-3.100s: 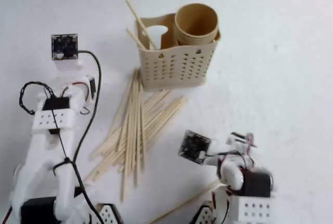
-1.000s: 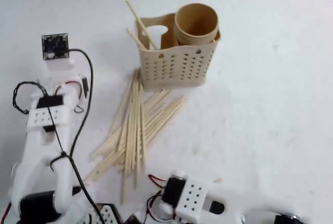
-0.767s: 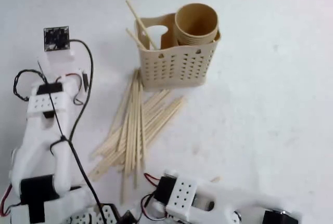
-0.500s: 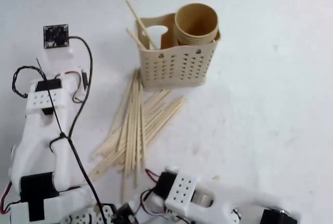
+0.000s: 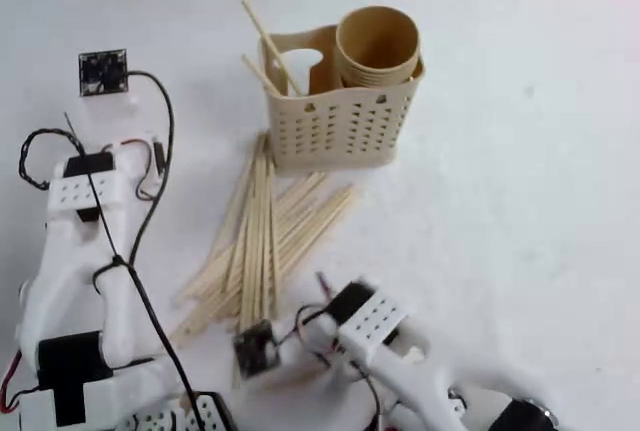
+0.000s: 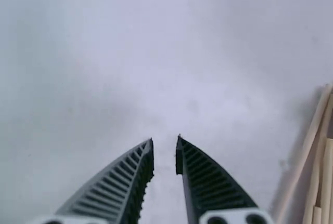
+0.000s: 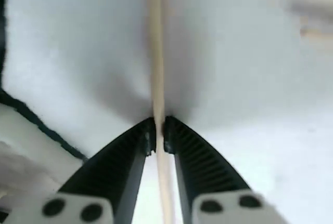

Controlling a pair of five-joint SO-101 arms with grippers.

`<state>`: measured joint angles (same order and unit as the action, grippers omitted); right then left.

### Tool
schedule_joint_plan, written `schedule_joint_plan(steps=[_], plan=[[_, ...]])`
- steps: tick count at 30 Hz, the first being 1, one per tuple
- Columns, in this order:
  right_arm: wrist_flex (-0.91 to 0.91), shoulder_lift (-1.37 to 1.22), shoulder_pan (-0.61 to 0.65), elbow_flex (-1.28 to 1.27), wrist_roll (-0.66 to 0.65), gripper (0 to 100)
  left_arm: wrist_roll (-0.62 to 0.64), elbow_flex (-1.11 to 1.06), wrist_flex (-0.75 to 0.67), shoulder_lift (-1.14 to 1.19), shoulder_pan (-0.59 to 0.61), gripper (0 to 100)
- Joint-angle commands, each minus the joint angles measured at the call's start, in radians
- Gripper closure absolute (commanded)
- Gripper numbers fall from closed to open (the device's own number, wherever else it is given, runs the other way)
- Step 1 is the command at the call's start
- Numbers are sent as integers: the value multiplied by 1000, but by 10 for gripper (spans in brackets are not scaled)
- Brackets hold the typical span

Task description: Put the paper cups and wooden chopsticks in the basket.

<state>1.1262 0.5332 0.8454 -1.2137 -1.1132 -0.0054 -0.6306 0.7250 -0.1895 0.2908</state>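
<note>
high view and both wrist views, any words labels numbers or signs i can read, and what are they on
No readable text in any view.
The basket has only rows of holes; the paper cups and wooden chopsticks are plain.
The chopstick in the right claw is bare wood.
The circuit board on an arm: any print too small to read.
</note>
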Motion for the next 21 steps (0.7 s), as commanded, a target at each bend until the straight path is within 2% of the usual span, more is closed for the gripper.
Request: schedule_joint_plan(steps=[1, 10, 16, 19, 21], plan=[[-38, 4, -179, 84, -11, 981, 11, 55, 2, 2, 16, 909], [-30, 4, -403, 250, -11, 981, 11, 54, -2, 2, 19, 909], [5, 5, -410, 290, 3, 981, 11, 55, -2, 2, 19, 908], [38, 5, -392, 319, 74, 981, 11, 55, -2, 4, 18, 908], [50, 5, -346, 350, 170, 981, 11, 55, -3, 4, 16, 907]])
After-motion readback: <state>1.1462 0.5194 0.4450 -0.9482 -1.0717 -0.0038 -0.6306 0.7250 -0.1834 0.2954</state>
